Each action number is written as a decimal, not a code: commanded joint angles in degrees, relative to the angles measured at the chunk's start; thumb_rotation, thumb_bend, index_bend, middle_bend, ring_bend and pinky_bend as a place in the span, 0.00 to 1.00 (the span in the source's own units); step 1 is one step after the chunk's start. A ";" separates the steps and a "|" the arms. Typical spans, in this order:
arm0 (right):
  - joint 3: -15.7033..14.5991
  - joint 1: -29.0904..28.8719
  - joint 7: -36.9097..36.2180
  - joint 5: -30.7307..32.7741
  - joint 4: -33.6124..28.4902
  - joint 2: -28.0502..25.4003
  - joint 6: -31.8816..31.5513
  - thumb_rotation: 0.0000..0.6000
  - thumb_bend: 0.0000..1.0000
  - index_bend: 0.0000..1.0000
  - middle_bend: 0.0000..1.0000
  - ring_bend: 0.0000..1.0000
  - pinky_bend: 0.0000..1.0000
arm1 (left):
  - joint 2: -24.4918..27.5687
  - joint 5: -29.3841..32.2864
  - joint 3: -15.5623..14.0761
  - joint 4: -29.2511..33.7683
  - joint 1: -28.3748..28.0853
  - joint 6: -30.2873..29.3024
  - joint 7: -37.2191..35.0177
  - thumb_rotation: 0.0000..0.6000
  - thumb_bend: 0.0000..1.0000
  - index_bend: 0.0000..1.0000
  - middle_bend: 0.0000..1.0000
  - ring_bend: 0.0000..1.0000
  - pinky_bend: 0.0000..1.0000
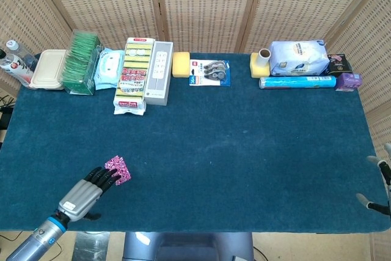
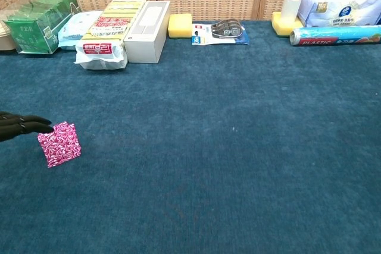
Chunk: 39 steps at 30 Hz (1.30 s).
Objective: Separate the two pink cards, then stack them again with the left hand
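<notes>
Now the 2 pink cards (image 1: 118,170) lie stacked, a little offset, on the blue tabletop (image 1: 244,145) near its front left edge. From the front left corner the left hand (image 1: 85,193) reaches to them; its dark fingertips (image 2: 41,125) are stretched out at the cards' edge, grasping nothing. At the right edge, the right hand (image 1: 380,185) shows only partly, but it is open and empty.

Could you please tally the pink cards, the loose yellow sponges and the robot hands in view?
Pink cards: 2
Yellow sponges: 2
Robot hands, left and right: 2
Total: 6
</notes>
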State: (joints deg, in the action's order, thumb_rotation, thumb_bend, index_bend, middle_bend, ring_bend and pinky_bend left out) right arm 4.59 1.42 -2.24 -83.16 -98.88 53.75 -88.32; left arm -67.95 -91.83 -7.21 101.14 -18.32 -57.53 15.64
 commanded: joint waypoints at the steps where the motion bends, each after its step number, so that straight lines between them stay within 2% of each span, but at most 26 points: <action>1: 0.06 0.09 -0.48 0.02 0.03 -0.19 -0.12 1.00 0.00 0.21 0.03 0.00 0.00 | -0.23 2.98 0.68 1.54 -1.78 2.96 0.69 1.00 0.11 0.00 0.00 0.00 0.00; 7: 0.10 0.00 -1.18 0.09 0.14 -0.01 0.03 1.00 0.00 0.21 0.03 0.00 0.00 | -1.05 6.70 1.31 0.98 -3.62 6.13 0.81 1.00 0.11 0.00 0.00 0.00 0.00; 23: 0.08 0.11 -2.00 -0.14 -0.04 -0.05 -0.26 1.00 0.00 0.21 0.03 0.00 0.00 | -1.73 12.24 1.12 -0.28 -5.06 8.40 0.98 1.00 0.11 0.00 0.00 0.00 0.00; 39: 0.01 0.21 -3.41 -0.23 -0.09 -0.56 -0.21 1.00 0.00 0.21 0.02 0.00 0.00 | -4.12 19.46 2.58 0.62 -8.56 10.84 5.23 1.00 0.11 0.00 0.00 0.00 0.00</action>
State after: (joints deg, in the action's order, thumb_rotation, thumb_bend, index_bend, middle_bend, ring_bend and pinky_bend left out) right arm 4.60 1.62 -5.65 -83.38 -98.97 53.19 -88.52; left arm -71.95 -72.77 -4.71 101.45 -26.54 -46.92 20.46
